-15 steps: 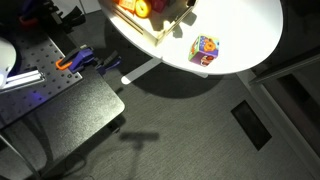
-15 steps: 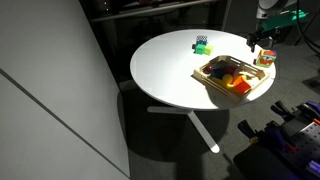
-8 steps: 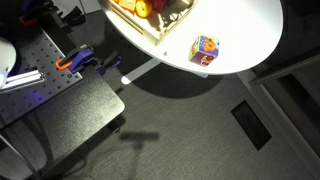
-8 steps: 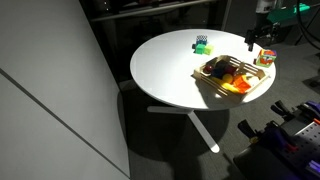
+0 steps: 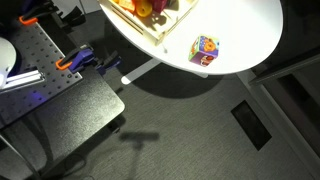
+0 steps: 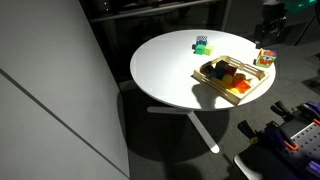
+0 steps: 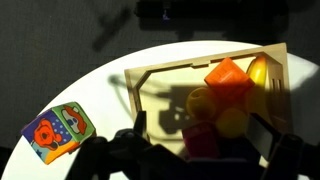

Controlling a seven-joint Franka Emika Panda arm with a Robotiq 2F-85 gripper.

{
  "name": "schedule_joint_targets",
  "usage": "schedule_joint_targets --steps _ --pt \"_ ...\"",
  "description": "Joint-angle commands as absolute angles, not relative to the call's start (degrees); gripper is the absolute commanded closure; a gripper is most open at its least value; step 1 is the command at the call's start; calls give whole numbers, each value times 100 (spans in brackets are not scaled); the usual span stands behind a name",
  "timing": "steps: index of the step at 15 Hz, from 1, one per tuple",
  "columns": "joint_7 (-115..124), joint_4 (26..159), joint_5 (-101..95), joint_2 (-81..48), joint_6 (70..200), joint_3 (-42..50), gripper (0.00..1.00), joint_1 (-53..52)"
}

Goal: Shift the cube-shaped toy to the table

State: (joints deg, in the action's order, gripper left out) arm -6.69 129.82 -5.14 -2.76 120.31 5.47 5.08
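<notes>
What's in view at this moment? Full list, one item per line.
cube-shaped toy: one, multicoloured, on the table beside the tray, not touching it
tray: one, pale wood, on the table near its edge
toys: several, orange, yellow and red, inside the tray; exact count unclear
small blocks: several, green, yellow-green and blue, on the table apart from the tray
table: one, round, white
bench: one, dark perforated metal, beside the table
gripper: one, dark, open, empty, above the table

The top edge crops the tray (image 5: 150,34) in an exterior view; the end effector (image 7: 200,135) shows only as a dark silhouette.
</notes>
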Motion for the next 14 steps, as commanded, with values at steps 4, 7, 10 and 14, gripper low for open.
schedule_joint_targets --steps 4,7,10,14 --pt "-504 13539 -544 850 11616 429 0 407" --pt "-307 13685 -498 1188 11664 404 0 395" --pt "-125 13799 -504 1405 11735 387 0 406" --pt "-314 13640 -512 1168 11677 414 0 399"
